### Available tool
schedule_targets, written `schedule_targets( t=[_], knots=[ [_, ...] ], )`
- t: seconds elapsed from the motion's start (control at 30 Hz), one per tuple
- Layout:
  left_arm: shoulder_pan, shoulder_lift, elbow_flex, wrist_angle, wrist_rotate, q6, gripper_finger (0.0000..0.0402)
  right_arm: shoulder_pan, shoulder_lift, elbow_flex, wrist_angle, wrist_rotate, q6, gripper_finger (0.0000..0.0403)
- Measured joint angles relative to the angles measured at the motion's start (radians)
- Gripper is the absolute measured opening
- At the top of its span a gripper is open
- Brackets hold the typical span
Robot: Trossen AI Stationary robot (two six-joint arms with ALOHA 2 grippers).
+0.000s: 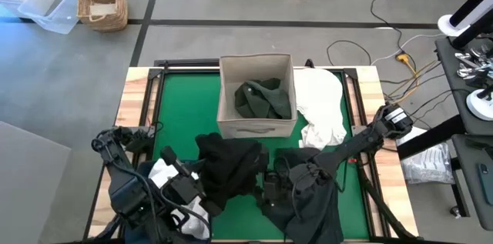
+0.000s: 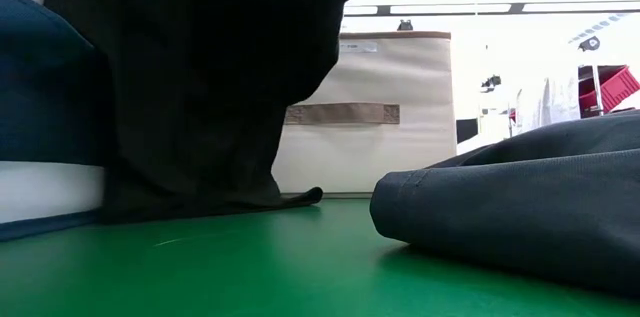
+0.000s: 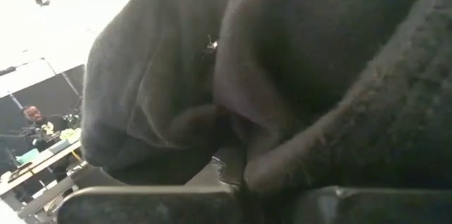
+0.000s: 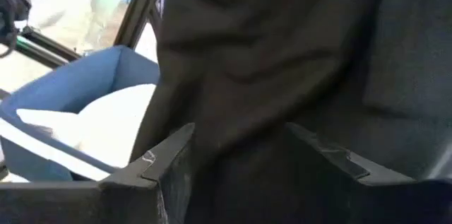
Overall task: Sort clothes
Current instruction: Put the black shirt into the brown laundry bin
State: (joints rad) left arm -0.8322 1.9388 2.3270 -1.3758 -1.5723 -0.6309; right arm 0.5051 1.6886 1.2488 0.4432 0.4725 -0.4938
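While the left gripper [image 1: 202, 185] jaws clench the black garment [image 1: 227, 163] above the bench [image 1: 181, 109], lift until its hem clears. Right gripper [image 1: 271, 184] jaws stand released beside it.

A beige fabric box [image 1: 256, 96] is sitting on the green table mat [image 1: 185, 105], beyond both arms' reach ends. A navy blue bin [image 4: 85, 90] is lying under the left arm. Off the table, a wicker basket [image 1: 102, 3] and clear plastic tub [image 1: 48, 5] are resting on the floor.
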Motion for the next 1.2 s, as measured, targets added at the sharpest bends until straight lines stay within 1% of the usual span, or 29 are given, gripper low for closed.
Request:
schedule_targets(
  t=[0.2, 0.27, 0.37, 0.43, 0.6, 0.67, 0.87, 0.97, 1.0, 1.1, 1.2],
  knots=[
    [0.056, 0.000, -0.030, -0.066, 0.000, -0.096, 0.0000, 0.022, -0.021, -0.001, 0.004, 0.018, -0.004, 0.0197],
    [0.089, 0.000, -0.043, -0.065, 0.000, -0.118, 0.0000, 0.034, -0.022, -0.002, 0.008, 0.067, -0.023, 0.0195],
    [0.143, 0.000, -0.058, -0.063, 0.000, -0.142, 0.0000, 0.049, -0.021, -0.002, 0.035, 0.185, -0.047, 0.0194],
    [0.177, 0.000, -0.060, -0.056, 0.000, -0.151, 0.0000, 0.056, -0.020, -0.002, 0.052, 0.242, -0.051, 0.0195],
    [0.239, 0.000, -0.052, -0.054, 0.000, -0.156, 0.0000, 0.065, -0.018, -0.001, 0.065, 0.270, -0.011, 0.0194],
    [0.258, 0.000, -0.052, -0.053, 0.000, -0.181, 0.0000, 0.065, -0.018, -0.001, 0.088, 0.286, 0.011, 0.0192],
    [0.288, -0.001, -0.052, -0.049, 0.000, -0.247, 0.0000, 0.046, 0.015, -0.002, 0.229, 0.333, 0.018, 0.0192],
    [0.290, -0.001, -0.052, -0.047, 0.000, -0.247, 0.0000, 0.043, 0.037, 0.008, 0.244, 0.347, 0.002, 0.0190],
    [0.290, -0.001, -0.052, -0.040, 0.001, -0.247, 0.0000, 0.038, 0.049, 0.016, 0.248, 0.365, 0.002, 0.0188],
    [0.283, -0.002, -0.052, -0.016, 0.001, -0.247, 0.0000, 0.021, 0.067, 0.034, 0.250, 0.473, -0.029, 0.0182],
    [0.273, -0.002, -0.052, -0.011, 0.001, -0.247, 0.0000, -0.006, 0.081, 0.041, 0.249, 0.491, -0.036, 0.0174]
  ],
)
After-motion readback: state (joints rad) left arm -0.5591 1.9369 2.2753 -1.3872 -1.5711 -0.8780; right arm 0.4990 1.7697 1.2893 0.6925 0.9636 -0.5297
